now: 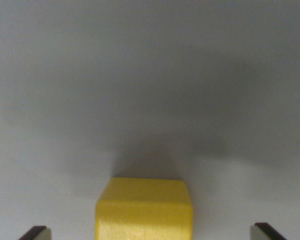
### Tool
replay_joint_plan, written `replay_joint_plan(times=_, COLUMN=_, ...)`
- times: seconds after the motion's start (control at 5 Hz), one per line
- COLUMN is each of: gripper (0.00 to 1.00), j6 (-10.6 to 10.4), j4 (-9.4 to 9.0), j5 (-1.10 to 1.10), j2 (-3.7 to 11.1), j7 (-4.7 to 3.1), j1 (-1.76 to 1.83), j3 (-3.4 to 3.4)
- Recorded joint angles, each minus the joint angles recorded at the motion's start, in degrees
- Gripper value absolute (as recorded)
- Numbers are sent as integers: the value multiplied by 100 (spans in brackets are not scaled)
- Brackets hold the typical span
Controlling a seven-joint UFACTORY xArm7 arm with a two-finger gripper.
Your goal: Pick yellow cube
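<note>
- Two dark fingertips of the spread hand [150, 232] flanked the small yellow plastic cube [144, 210], clear gaps either side.
- Closing off-centre risked nudging it across the pale grey counter [150, 75].

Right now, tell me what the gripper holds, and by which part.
Nothing. The small yellow plastic cube sits between the open gripper fingertips, untouched, gaps on both sides.

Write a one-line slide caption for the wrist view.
Wrist view: yellow cube on a plain grey surface, centred between the open fingers, neither touching it.
</note>
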Motion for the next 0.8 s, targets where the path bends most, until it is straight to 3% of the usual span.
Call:
replay_joint_plan(times=0.2, gripper=0, j6=-152, j4=-83, j5=3, j2=83, j7=9, j1=11, j3=13)
replay_joint_plan(times=0.8, gripper=0, j6=-272, j4=-149, j5=6, j2=149, j7=16, j1=19, j3=23)
